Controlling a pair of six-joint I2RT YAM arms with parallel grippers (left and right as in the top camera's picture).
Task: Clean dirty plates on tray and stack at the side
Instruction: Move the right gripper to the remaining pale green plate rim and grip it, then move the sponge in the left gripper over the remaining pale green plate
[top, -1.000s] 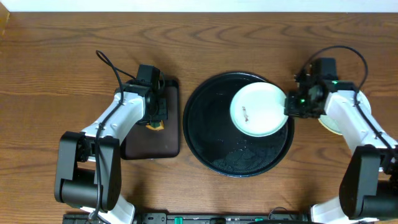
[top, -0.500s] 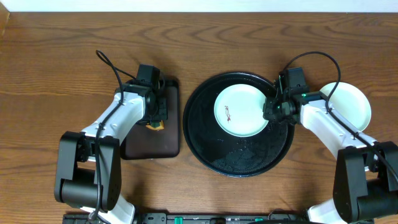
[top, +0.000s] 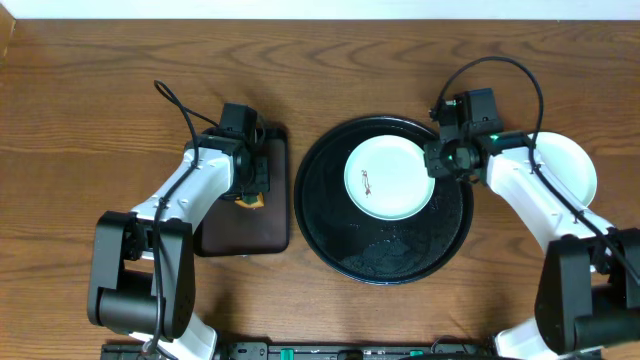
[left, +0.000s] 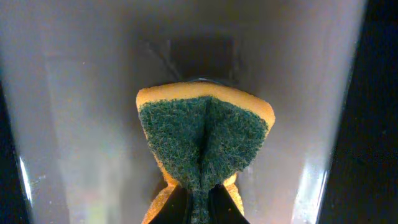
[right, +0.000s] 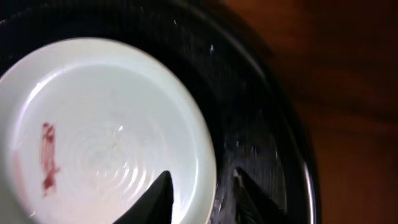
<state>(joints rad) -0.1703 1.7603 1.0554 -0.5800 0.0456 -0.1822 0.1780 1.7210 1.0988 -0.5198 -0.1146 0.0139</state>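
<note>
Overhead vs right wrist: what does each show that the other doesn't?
Overhead only: the left pincer over the rectangular tray with a sponge, and a side plate on the table right of the round tray.
Right wrist only: the right pincer close up, fingers apart and straddling the plate rim, one over the plate, one over the tray.
Both: that plate, with a reddish smear, lying on the round tray.
</note>
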